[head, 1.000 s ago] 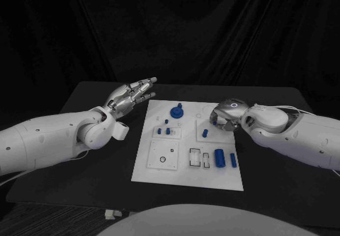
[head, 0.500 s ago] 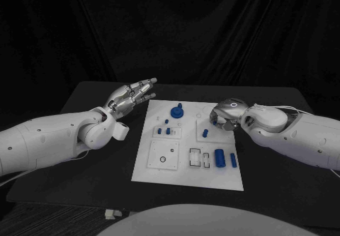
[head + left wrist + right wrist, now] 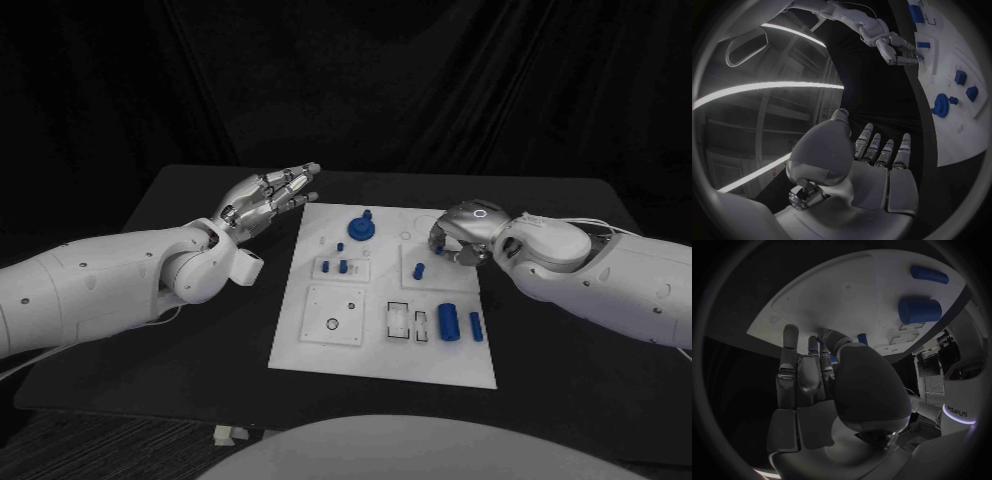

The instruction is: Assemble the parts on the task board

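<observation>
On the tabletop [image 3: 188,345]: the white board [image 3: 378,355] lies in the middle, long side running away from the robot.
Board, far end: a blue round part with a knob [image 3: 361,229] stands near the far edge; just nearer, a small plate carries two short blue pegs [image 3: 342,267] side by side.
Board, right side: one blue peg [image 3: 417,270] stands on a small plate right beside the right robot hand.
Board, near end: a thick blue cylinder [image 3: 447,322] and a thin blue bar [image 3: 475,326] lie side by side, next to two outlined slots [image 3: 405,322]; a square plate with a small ring [image 3: 333,323] sits to their left.
Left robot hand [image 3: 268,199]: raised over the tabletop just off the board's far left corner, palm flat, fingers [image 3: 882,152] straight and apart, holding nothing.
Right robot hand [image 3: 459,236]: bent down over the board's far right part, fingers [image 3: 789,362] curled toward the surface; the tips pinch a small blue piece.
</observation>
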Available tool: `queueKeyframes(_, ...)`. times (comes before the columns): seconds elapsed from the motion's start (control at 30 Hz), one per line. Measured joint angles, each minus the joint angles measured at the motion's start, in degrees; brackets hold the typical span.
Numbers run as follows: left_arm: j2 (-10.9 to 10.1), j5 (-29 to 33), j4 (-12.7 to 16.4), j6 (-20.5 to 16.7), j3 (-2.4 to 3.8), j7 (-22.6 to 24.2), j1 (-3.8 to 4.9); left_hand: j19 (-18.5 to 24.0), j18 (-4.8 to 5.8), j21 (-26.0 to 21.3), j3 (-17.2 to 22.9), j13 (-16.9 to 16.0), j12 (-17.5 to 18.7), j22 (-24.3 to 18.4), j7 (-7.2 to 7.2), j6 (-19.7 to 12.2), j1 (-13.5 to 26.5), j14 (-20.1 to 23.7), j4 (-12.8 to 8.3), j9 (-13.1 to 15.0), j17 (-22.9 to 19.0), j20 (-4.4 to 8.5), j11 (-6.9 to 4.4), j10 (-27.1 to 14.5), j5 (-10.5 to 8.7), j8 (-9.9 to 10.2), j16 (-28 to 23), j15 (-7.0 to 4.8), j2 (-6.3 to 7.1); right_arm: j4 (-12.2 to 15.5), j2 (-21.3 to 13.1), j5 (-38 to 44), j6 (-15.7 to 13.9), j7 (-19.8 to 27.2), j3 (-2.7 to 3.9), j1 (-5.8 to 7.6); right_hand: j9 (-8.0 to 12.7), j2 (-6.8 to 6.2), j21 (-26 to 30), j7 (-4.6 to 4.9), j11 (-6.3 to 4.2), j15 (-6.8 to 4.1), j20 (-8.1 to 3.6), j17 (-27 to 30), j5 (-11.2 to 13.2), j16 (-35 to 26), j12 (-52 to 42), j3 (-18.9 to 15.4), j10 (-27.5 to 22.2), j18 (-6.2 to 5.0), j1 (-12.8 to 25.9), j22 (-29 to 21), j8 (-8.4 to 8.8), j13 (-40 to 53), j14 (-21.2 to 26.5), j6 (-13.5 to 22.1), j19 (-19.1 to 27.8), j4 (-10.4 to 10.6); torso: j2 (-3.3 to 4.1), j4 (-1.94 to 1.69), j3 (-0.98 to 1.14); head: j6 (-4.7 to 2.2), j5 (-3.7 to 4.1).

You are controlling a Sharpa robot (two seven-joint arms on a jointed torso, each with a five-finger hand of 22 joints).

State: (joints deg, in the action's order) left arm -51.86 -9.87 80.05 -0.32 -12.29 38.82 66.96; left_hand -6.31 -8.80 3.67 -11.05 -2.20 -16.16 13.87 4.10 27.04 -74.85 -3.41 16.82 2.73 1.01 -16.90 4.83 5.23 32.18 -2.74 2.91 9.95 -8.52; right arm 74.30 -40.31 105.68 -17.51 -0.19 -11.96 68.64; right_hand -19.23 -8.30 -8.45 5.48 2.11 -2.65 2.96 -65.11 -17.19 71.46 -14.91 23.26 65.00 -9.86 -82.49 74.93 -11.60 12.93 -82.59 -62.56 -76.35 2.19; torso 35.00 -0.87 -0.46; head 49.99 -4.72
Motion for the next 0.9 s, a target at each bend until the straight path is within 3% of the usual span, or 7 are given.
queueKeyframes(0.17,0.14,0.01,-0.31,0.08,0.0,0.0,-0.1,-0.21,0.08,0.0,0.1,0.0,0.0,0.07,0.25,0.25,-0.89,-0.16,-0.1,0.0,0.02,-0.17,0.13,0.13,0.28,0.0,0.03,0.25,0.22,0.57,-0.53,-0.21,-0.92,-0.03,0.0,0.01,-0.3,0.0,0.0,-0.02,-0.08,0.11,-0.2,0.77,0.21,-0.44,0.1,0.05,0.9,0.0,-0.01,-0.01,-0.01,-0.14,0.11,-0.61,0.2,-0.08,-0.02,0.0,-0.01,0.0,-0.12)
queueKeyframes(0.2,0.16,0.01,-0.34,0.1,0.0,0.01,-0.15,-0.4,0.89,0.0,0.18,0.0,0.0,0.07,0.25,0.25,-1.19,-0.05,-0.18,0.0,0.02,0.0,0.22,0.22,0.28,0.0,0.21,0.36,0.3,0.73,-0.68,-0.25,-1.14,-0.04,0.0,0.06,-0.3,0.0,0.0,-0.02,-0.09,0.11,-0.2,0.77,0.21,-0.44,0.1,0.05,0.91,0.0,-0.02,-0.01,-0.01,-0.19,0.11,-0.62,0.2,-0.09,-0.02,0.0,-0.01,0.0,-0.15)
queueKeyframes(0.63,0.18,0.01,-0.54,0.29,0.0,0.01,-0.3,-0.4,0.86,0.22,0.24,0.01,0.0,0.04,0.41,0.41,-1.42,0.0,-0.25,-0.01,0.02,0.01,0.22,0.22,0.28,0.0,0.2,0.41,0.54,2.74,-1.95,-0.46,-2.76,-0.26,0.04,1.92,-0.28,0.19,0.0,0.17,-0.01,0.11,0.01,0.85,0.82,-0.43,0.21,-0.03,1.24,0.0,-0.13,-0.01,0.02,-0.44,0.1,-0.79,0.41,-0.15,-0.07,0.01,-0.02,0.0,-0.47)
queueKeyframes(0.77,0.19,0.01,-0.56,0.35,0.0,0.01,-0.31,-0.4,0.86,0.22,0.25,0.01,0.0,-0.02,0.41,0.41,-1.42,0.0,-0.24,-0.01,0.02,0.01,0.22,0.22,0.28,0.0,0.2,0.41,0.54,4.3,-2.63,-0.49,-2.87,-0.5,0.03,2.86,-0.22,0.41,0.0,0.17,-0.02,0.11,0.01,0.92,0.85,-0.5,0.44,-0.03,1.4,0.0,0.09,-0.02,0.11,-0.46,0.1,-0.79,0.41,-0.15,-0.05,0.01,-0.03,0.0,-0.55)
queueKeyframes(0.9,0.19,0.01,-0.63,0.41,0.0,0.01,-0.34,-0.4,0.86,0.22,0.24,0.01,-0.04,-0.04,0.41,0.41,-1.47,0.0,-0.24,-0.01,0.01,0.01,0.27,0.28,0.28,0.0,0.19,0.4,0.49,7.58,-3.73,-0.52,-2.82,-1.11,0.03,4.22,-0.09,0.4,-0.23,0.17,0.1,0.31,0.01,0.98,1.54,-0.64,0.77,-0.03,1.53,0.0,0.09,-0.02,0.57,-0.63,0.3,-0.79,0.41,-0.15,-0.03,0.01,-0.03,0.0,-0.66)
